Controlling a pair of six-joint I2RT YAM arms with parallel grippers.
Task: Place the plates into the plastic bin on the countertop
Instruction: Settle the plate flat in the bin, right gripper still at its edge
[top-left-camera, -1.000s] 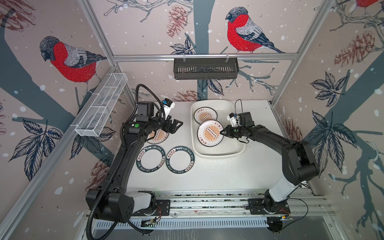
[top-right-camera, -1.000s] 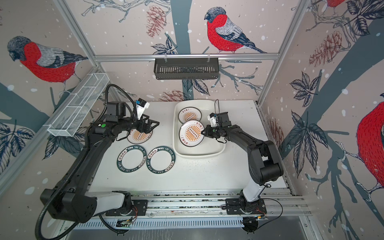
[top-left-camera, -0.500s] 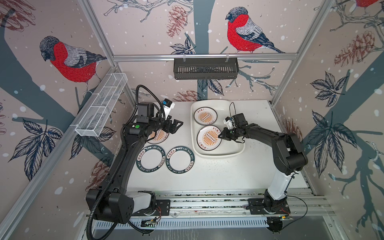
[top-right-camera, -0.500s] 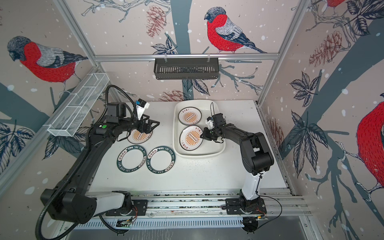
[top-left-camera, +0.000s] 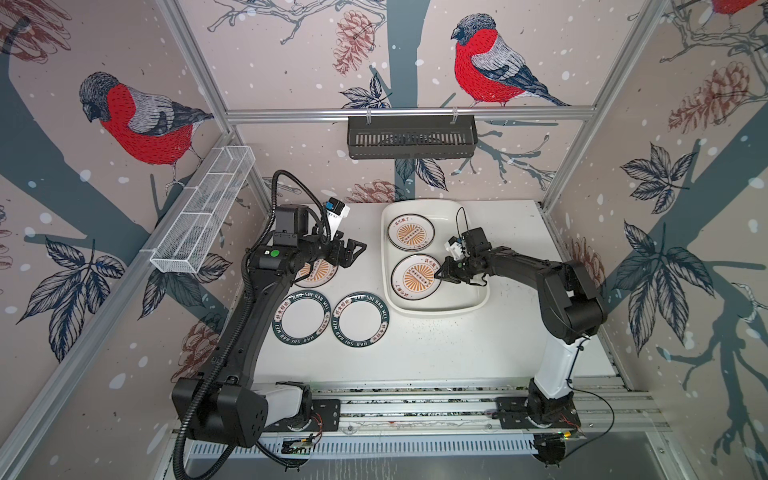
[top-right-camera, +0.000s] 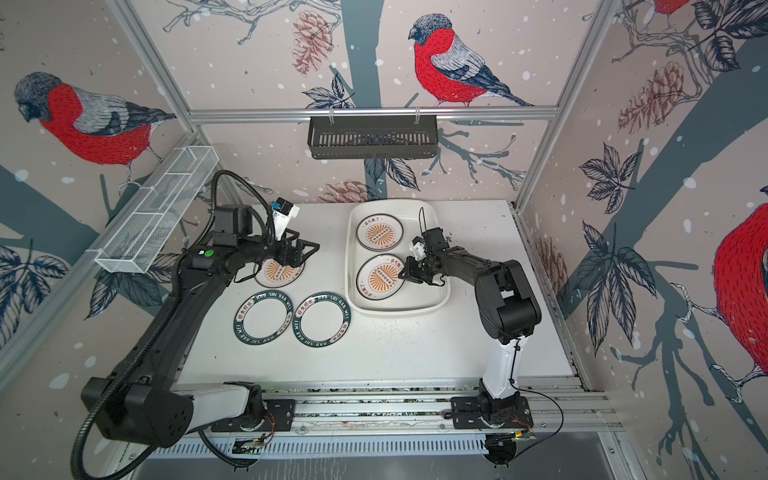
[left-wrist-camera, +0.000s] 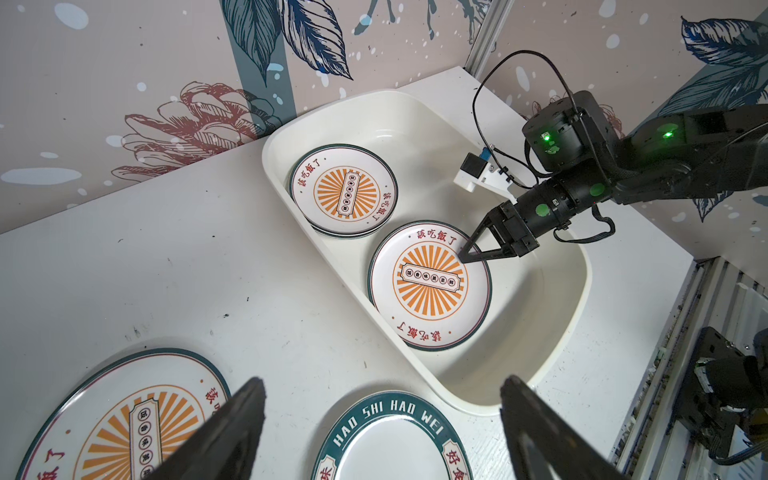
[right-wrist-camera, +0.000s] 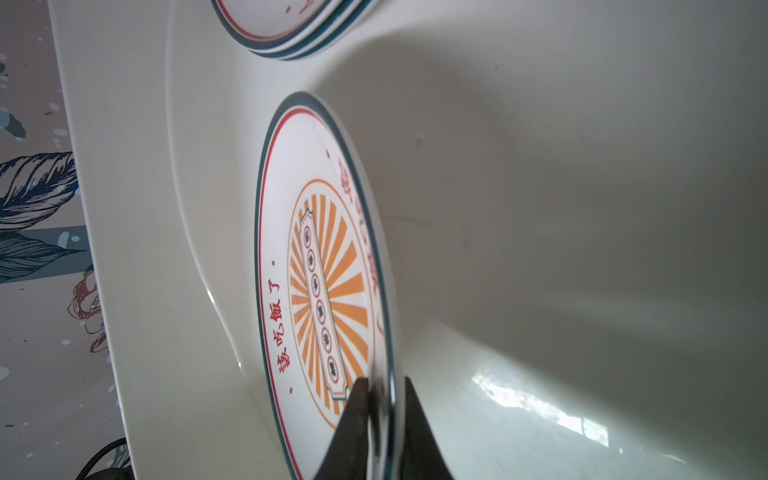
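Orange-sunburst plate (top-left-camera: 415, 277) has come down from its tilt and now lies in the plastic bin (top-left-camera: 465, 293); right hand (top-left-camera: 439, 275), narrow, straddles its rim, so release comes next. Left hand (top-left-camera: 353, 254) waits wide.

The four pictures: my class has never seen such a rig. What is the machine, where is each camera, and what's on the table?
Two black robot arms stand at a white table, each ending in a two-fingered gripper. Two pictures look down from above; two come from cameras on the wrists. On the table lie three plates: one sunburst plate and two green-rimmed plates. A white bin holds a stack of plates and a single plate. The right gripper straddles that plate's rim; whether it grips, I cannot tell. The left gripper is open and empty.
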